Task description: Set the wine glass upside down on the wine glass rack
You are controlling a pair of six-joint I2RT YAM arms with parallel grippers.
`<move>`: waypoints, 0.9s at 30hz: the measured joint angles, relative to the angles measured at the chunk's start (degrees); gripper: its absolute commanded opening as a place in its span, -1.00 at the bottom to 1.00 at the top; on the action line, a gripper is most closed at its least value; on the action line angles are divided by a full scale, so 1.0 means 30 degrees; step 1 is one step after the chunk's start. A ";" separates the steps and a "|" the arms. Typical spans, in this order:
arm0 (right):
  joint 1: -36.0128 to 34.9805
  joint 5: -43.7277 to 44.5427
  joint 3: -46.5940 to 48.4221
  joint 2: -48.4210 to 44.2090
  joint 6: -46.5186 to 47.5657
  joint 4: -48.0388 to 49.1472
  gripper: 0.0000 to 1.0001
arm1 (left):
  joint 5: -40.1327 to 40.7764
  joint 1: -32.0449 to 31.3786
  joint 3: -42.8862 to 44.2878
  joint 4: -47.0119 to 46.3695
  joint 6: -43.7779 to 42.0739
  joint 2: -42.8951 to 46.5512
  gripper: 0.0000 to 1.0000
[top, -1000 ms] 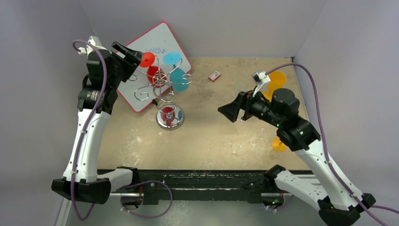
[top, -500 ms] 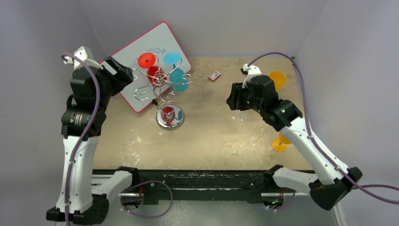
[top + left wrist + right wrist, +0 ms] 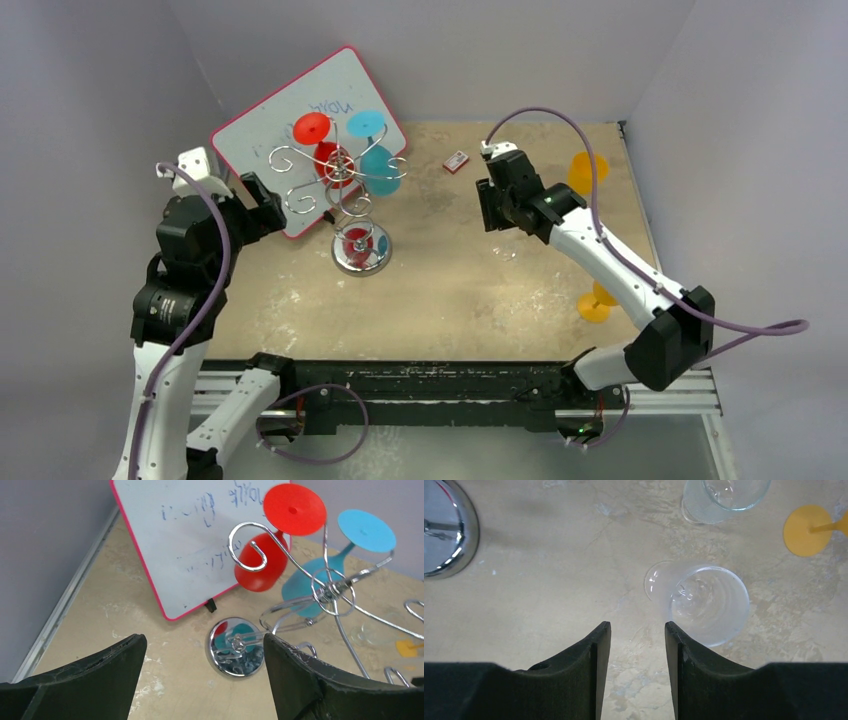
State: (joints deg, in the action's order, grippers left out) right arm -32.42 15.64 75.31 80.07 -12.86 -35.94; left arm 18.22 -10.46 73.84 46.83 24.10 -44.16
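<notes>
Tan worktop (image 3: 450,300) is carrying everything. Pink-framed whiteboard (image 3: 300,100) is sitting propped at the back left. Wine glass rack (image 3: 330,590) is standing just in front of it on a shiny round base (image 3: 235,647). A red wine glass (image 3: 260,565) and a blue wine glass (image 3: 305,587) are hanging on the rack, feet up.

Left gripper (image 3: 204,642) is hovering beside the rack, jaws gaping wide, holding nothing. Right gripper (image 3: 636,650) is pointing down at the worktop, well right of the rack, jaws a narrow gap apart, gripping nothing.

Clear wine glass (image 3: 709,605) is standing on the worktop just ahead and right of those fingers, not touching them. Second clear glass (image 3: 726,495) is sitting beyond it. Orange glass foot (image 3: 808,530) is showing nearby.
</notes>
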 measured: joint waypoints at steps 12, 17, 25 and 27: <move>0.0590 0.0495 0.1129 0.1020 0.0750 -0.1239 -0.05 | -0.4437 -0.0852 -0.0510 -0.0765 -0.1829 0.0962 0.82; 0.0670 0.0459 0.2674 0.1319 0.0860 -0.1865 -0.04 | -0.5064 -0.1027 -0.0437 -0.0852 -0.1902 0.0743 1.00; 0.0852 0.0452 0.2936 0.1523 0.1260 -0.2368 -0.06 | -0.5071 -0.1042 -0.0831 -0.1464 -0.1224 0.0947 0.89; 0.0874 0.0452 0.2718 0.1566 0.1304 -0.2346 -0.06 | -0.5056 -0.1042 -0.0831 -0.1566 -0.1180 0.0998 0.87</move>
State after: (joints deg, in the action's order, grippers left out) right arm -29.80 16.99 83.46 84.77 -8.95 -42.98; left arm 3.05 -13.58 71.35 42.13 20.56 -41.17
